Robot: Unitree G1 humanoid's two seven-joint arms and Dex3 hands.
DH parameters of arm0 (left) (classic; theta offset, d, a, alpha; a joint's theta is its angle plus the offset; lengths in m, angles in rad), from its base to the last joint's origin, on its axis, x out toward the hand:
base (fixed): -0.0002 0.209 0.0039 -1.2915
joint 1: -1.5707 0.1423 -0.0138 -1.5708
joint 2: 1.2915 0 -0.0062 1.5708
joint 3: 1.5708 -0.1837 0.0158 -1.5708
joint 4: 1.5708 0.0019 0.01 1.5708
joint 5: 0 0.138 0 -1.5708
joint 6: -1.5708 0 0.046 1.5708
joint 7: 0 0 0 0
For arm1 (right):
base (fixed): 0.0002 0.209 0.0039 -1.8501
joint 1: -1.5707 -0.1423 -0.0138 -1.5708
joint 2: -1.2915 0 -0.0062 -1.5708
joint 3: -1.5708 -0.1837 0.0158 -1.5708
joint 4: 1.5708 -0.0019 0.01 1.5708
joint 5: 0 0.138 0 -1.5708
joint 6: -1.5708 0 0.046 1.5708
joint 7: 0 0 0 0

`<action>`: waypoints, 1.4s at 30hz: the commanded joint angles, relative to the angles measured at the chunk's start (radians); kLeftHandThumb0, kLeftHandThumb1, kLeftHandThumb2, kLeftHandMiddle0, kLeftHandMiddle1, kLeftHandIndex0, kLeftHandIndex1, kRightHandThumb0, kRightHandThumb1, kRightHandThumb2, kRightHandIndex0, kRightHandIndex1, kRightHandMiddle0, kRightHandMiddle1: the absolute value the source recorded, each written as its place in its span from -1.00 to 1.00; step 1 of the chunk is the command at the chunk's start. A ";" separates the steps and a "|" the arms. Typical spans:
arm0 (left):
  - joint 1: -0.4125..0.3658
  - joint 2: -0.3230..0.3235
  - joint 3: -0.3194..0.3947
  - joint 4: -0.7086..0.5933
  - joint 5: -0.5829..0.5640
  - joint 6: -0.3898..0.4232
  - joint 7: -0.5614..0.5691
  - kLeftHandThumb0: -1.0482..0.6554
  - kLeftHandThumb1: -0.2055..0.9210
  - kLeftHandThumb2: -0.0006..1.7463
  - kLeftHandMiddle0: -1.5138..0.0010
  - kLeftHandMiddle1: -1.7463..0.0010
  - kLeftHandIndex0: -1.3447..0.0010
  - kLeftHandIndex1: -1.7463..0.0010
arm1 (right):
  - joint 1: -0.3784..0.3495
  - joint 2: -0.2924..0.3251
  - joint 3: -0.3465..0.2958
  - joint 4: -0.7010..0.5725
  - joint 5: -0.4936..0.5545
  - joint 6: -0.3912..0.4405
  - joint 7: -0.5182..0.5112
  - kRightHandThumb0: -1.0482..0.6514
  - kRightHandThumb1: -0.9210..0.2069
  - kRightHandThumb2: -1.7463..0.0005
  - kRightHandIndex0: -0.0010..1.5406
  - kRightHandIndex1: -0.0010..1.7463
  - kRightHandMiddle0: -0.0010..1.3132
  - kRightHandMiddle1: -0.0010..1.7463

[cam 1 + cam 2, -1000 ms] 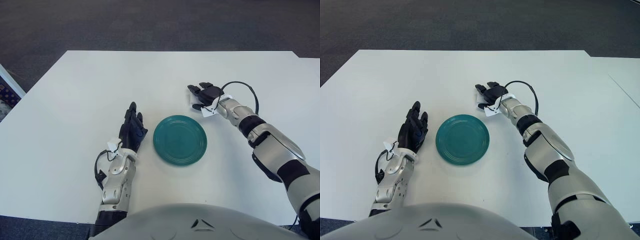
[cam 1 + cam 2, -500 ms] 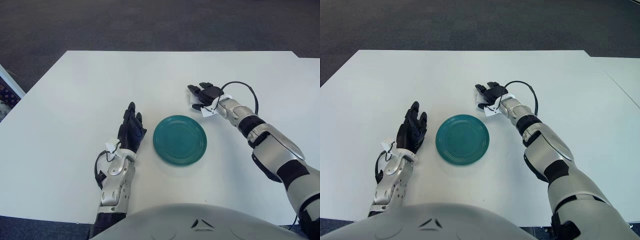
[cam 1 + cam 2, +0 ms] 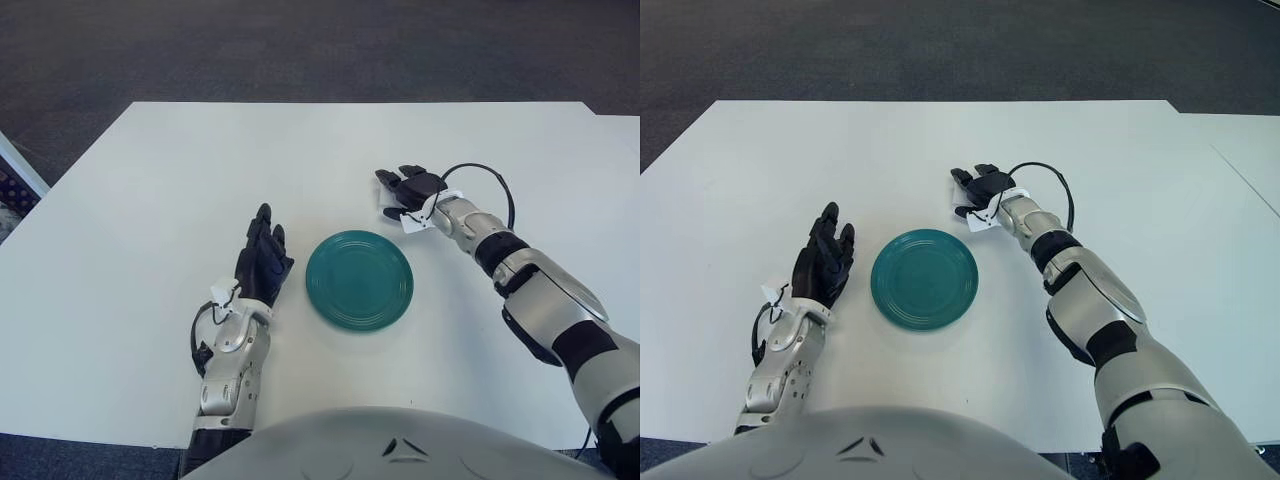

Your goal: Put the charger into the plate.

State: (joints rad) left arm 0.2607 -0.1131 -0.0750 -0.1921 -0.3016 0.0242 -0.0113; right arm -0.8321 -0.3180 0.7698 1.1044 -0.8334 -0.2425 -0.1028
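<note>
The right hand (image 3: 408, 190) is stretched out over the white counter (image 3: 150, 180), at about one o'clock from the teal plate (image 3: 360, 280) and just beyond its rim. Its dark fingers (image 3: 963, 180) are spread open over something small and white, apparently the charger (image 3: 392, 201), which peeks out beneath them, low over the counter; whether it touches the surface I cannot tell. The plate has nothing in it. The left hand (image 3: 263, 265) shows at nine o'clock from the plate, just beside it, fingers straight and relaxed, holding nothing.
</note>
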 commanded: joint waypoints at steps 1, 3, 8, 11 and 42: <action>0.013 -0.017 0.004 -0.014 -0.004 0.006 -0.001 -1.00 1.00 0.11 1.00 1.00 1.00 1.00 | 0.129 0.023 0.024 0.045 -0.008 0.006 0.055 -1.00 -1.00 0.04 -0.93 -0.98 -0.96 -0.90; 0.018 -0.011 0.004 -0.016 -0.003 0.003 -0.007 -1.00 1.00 0.10 1.00 1.00 1.00 1.00 | 0.134 0.024 0.020 0.042 -0.005 0.002 0.049 -1.00 -1.00 0.05 -0.91 -0.98 -0.95 -0.89; 0.024 -0.010 0.007 -0.017 -0.001 -0.007 -0.010 -1.00 1.00 0.10 1.00 1.00 1.00 1.00 | 0.144 0.026 0.009 0.035 -0.001 -0.009 0.035 -1.00 -1.00 0.07 -0.89 -0.98 -0.93 -0.87; 0.025 -0.006 0.006 -0.021 0.015 -0.001 -0.001 -1.00 1.00 0.10 1.00 1.00 1.00 1.00 | 0.151 0.029 0.001 0.033 0.002 -0.014 0.023 -1.00 -1.00 0.08 -0.88 -0.98 -0.92 -0.86; 0.021 -0.037 0.036 -0.004 0.023 -0.055 0.005 -1.00 1.00 0.16 1.00 1.00 1.00 1.00 | 0.167 0.056 -0.010 0.070 -0.010 -0.012 -0.229 -0.89 -1.00 0.41 -0.90 0.99 -1.00 0.86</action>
State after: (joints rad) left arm 0.2838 -0.1136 -0.0510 -0.2049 -0.2686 -0.0105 -0.0175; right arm -0.7656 -0.2801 0.7165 1.1160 -0.8043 -0.2656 -0.3624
